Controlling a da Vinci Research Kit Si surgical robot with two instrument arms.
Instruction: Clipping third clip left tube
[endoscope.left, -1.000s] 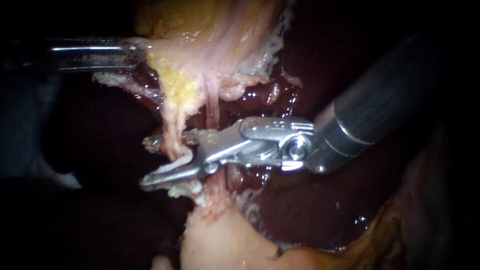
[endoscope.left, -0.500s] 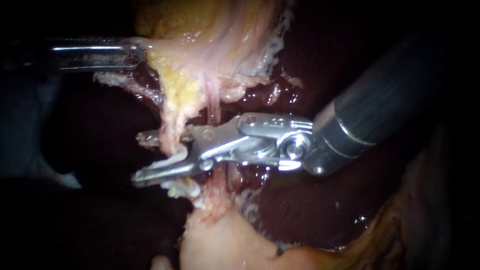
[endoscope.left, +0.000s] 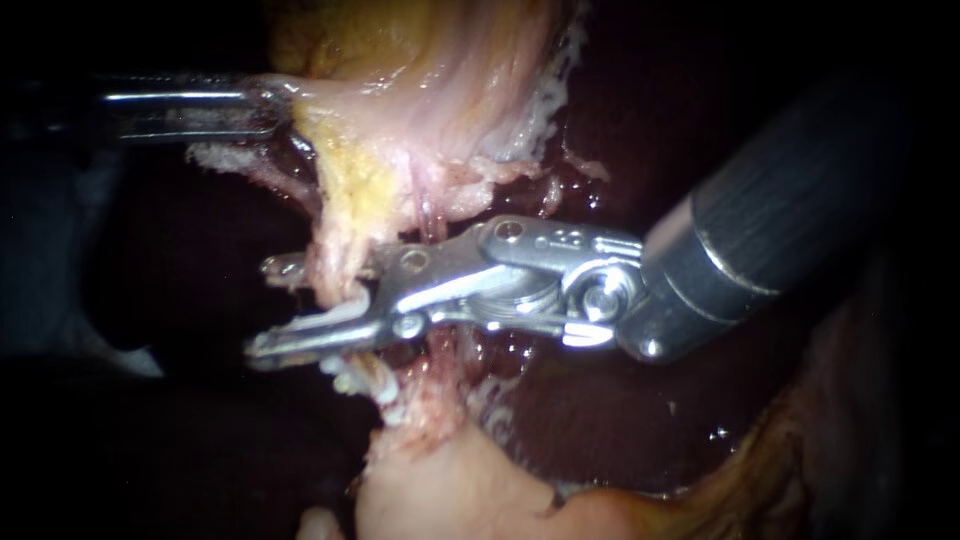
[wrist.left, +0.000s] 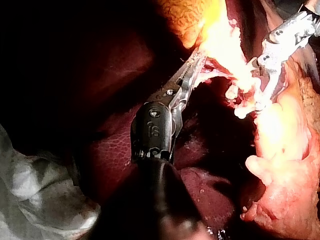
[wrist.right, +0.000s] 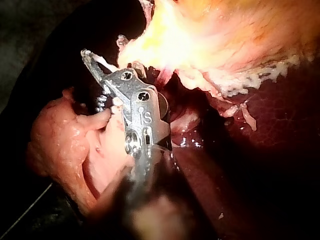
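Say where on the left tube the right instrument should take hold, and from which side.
Grip the bare pale stretch of the left tube, above what look like white clips, coming in crosswise from the right. The tube runs upright, held taut by the left instrument gripping tissue above, and the right instrument straddles it there, open.

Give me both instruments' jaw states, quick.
Left slender metal instrument: jaws shut on the pale yellowish tissue.
Right slender metal instrument: jaws open, the thin pale tube between them, not gripped.
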